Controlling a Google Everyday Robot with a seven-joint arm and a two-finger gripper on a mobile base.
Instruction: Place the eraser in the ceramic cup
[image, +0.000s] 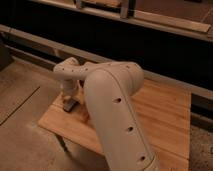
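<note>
The blue-grey eraser (73, 105) lies flat near the left end of the wooden table (165, 115); only part of it shows under the arm's end. My gripper (68, 98) points down at the eraser's left part, right over it. The bent white arm (112, 100) fills the middle of the view and covers much of the tabletop. The ceramic cup is hidden from view.
The table's left edge (47, 117) lies close to the gripper, with concrete floor (25, 100) beyond it. A dark wall with a pale ledge (165, 80) runs along the far side of the table.
</note>
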